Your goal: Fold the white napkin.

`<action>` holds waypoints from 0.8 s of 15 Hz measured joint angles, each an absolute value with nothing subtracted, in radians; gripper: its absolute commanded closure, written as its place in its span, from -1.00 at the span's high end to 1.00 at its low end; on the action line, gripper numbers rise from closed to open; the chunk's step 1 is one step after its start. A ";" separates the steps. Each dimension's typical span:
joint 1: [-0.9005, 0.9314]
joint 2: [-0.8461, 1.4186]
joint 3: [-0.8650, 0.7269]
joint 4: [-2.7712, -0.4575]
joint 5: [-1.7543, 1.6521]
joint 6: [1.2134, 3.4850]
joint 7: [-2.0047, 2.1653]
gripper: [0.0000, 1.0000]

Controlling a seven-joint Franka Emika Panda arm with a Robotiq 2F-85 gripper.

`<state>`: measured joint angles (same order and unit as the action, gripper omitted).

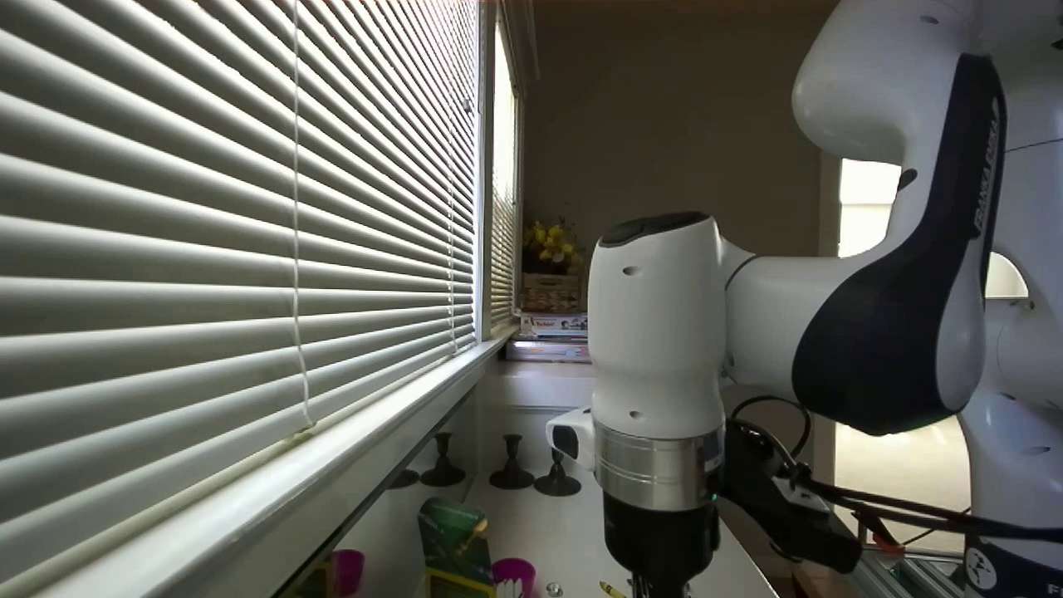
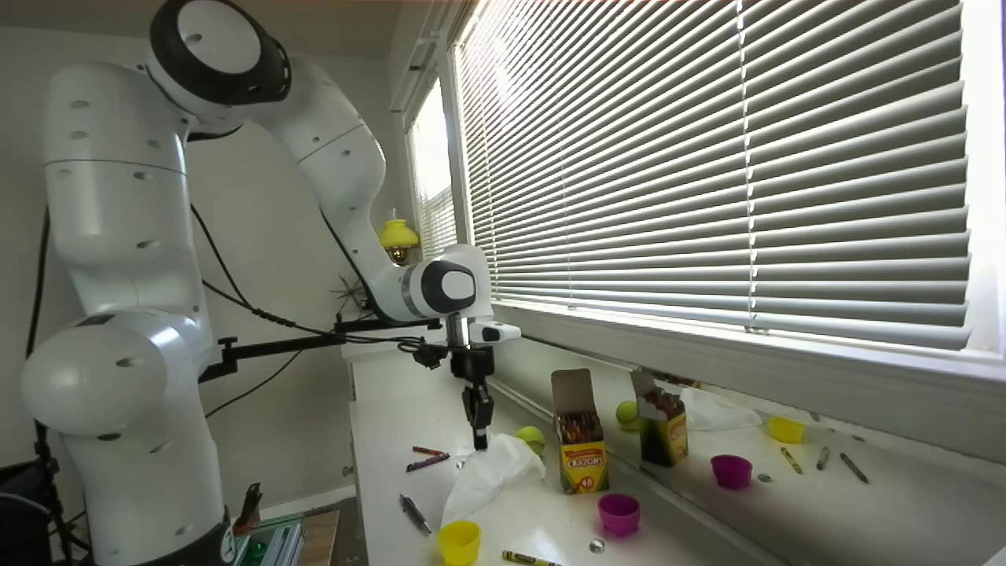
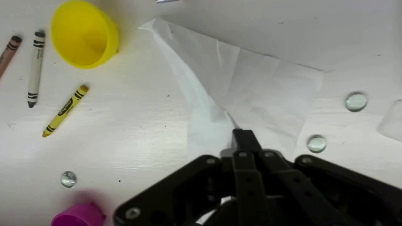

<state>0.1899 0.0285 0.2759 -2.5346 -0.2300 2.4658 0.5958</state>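
Note:
The white napkin (image 3: 267, 91) lies partly on the white surface in the wrist view, with one side lifted and bent over in a diagonal crease. My gripper (image 3: 246, 139) is shut on the lifted edge of the napkin. In an exterior view, the napkin (image 2: 497, 470) rises from the surface to the tips of my gripper (image 2: 480, 442), which points down. The part of the napkin behind the fingers is hidden. In an exterior view, my gripper (image 1: 660, 585) is cut off by the bottom edge, and the napkin is out of view there.
A yellow cup (image 3: 83, 36), crayons such as the yellow one (image 3: 65, 111), glass beads (image 3: 316, 143) and a magenta cup (image 3: 78, 216) lie around the napkin. A crayon box (image 2: 581, 440) and a green ball (image 2: 532, 439) stand near the mirrored wall. A pen (image 2: 414, 514) lies near the surface's edge.

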 measured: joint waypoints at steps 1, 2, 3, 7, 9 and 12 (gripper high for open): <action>0.196 0.047 0.275 -2.527 -0.238 2.466 0.599 -1.00; 0.203 0.066 0.274 -2.520 -0.242 2.467 0.599 -1.00; 0.211 0.083 0.272 -2.515 -0.246 2.467 0.600 -1.00; 0.248 0.145 0.255 -2.504 -0.263 2.467 0.600 -1.00; 0.267 0.173 0.244 -2.503 -0.263 2.467 0.600 -1.00; 0.291 0.208 0.228 -2.503 -0.264 2.467 0.600 -1.00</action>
<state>0.2914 0.2080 0.2275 -2.5032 -0.2636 2.4674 0.6000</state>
